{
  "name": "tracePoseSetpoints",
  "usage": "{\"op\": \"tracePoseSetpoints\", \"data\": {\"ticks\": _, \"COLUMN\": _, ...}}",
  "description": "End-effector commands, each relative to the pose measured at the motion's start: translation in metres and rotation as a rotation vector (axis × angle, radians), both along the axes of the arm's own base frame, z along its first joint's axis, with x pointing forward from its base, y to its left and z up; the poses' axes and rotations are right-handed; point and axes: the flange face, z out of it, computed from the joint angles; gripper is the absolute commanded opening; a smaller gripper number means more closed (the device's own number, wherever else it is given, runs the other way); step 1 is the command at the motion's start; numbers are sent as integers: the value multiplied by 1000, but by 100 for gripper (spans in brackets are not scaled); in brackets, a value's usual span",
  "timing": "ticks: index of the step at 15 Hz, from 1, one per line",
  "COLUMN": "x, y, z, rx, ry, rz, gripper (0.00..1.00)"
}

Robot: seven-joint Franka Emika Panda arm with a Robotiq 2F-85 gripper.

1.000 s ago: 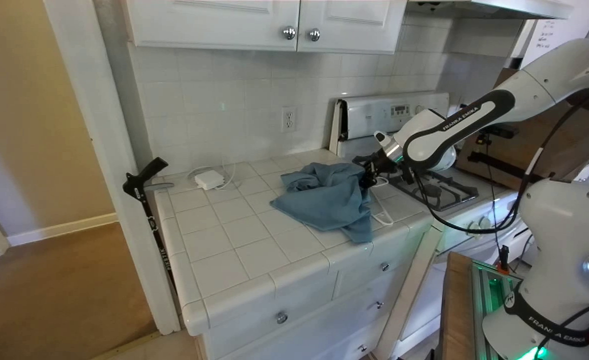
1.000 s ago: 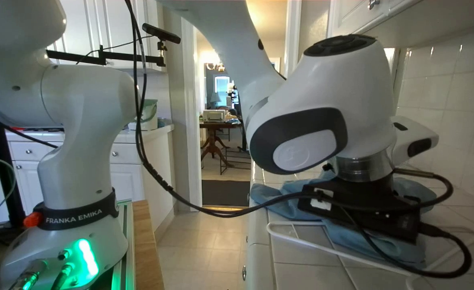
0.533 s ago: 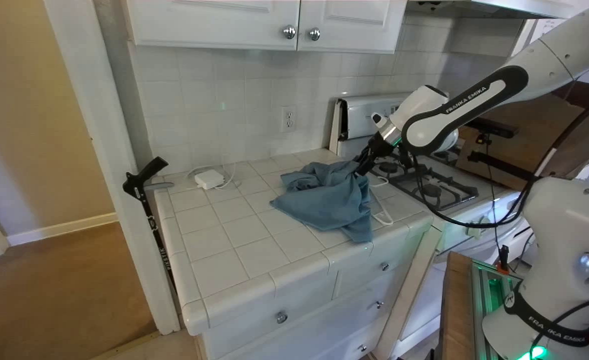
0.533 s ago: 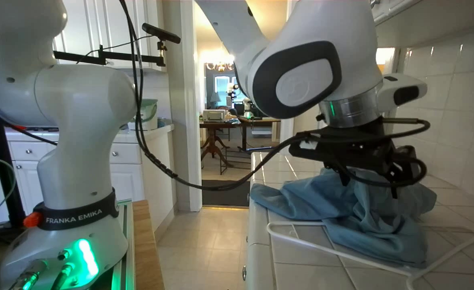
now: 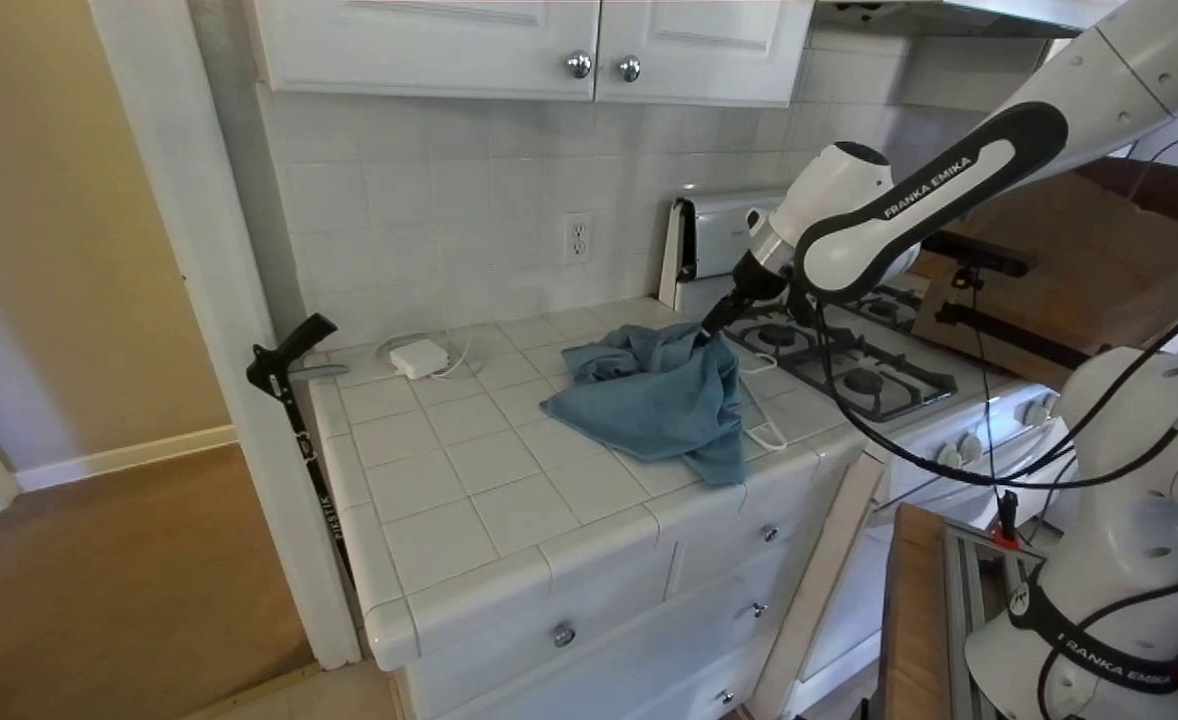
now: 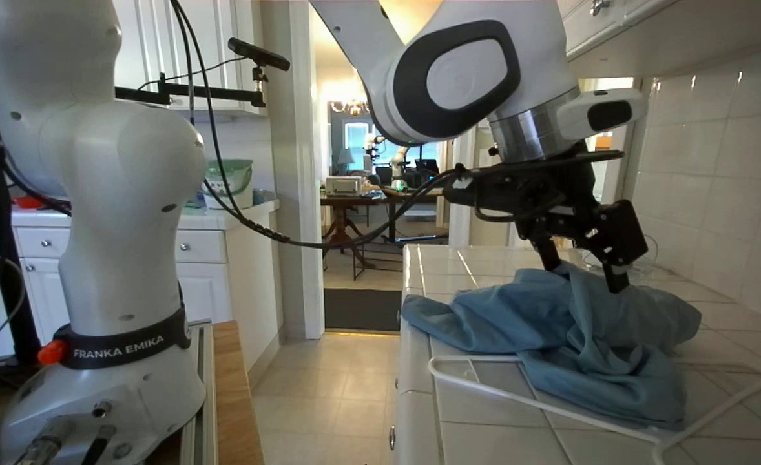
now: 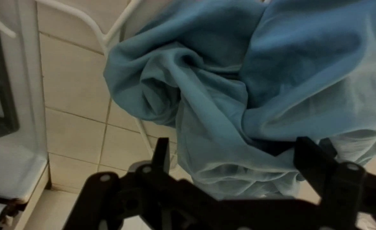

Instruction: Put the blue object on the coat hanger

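The blue object, a crumpled cloth [image 6: 516, 316], lies heaped on the white tiled counter; this blue cloth [image 5: 649, 405] also fills much of the wrist view [image 7: 213, 108]. Beneath and beside it is the white coat hanger [image 6: 484, 385], flat on the tiles, partly covered by the cloth; a bit of the hanger [image 5: 771, 436] shows in the other outside picture too. My gripper [image 6: 584, 276] is tilted just over the top of the cloth, jaws wide apart. In the wrist view the gripper [image 7: 234, 151] has cloth below and between its fingers, ungripped. Whether a fingertip touches it, I cannot tell.
A gas stove [image 5: 859, 370] adjoins the counter beside the arm. A white box with a cable [image 5: 419, 358] sits near the back wall. A black reacher stick [image 5: 294, 400] leans at the counter's far end. Cabinets [image 5: 529, 50] hang above.
The gripper has opened, risen off the cloth and tilted, drawing back from being pressed low against it. Cloth and hanger look unmoved. The green light on the robot's base has gone out.
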Motion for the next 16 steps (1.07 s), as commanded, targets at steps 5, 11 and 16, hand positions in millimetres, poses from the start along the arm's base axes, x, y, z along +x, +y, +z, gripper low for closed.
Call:
{"op": "tracePoseSetpoints", "data": {"ticks": 5, "x": 27, "y": 22, "z": 21, "rx": 55, "ry": -3, "rz": -392, "gripper": 100}}
{"op": "tracePoseSetpoints", "data": {"ticks": 11, "x": 27, "y": 43, "z": 53, "rx": -9, "ry": 63, "rz": -517, "gripper": 100}}
{"op": "tracePoseSetpoints", "data": {"ticks": 16, "x": 26, "y": 44, "z": 54, "rx": -25, "ry": 69, "rz": -526, "gripper": 100}}
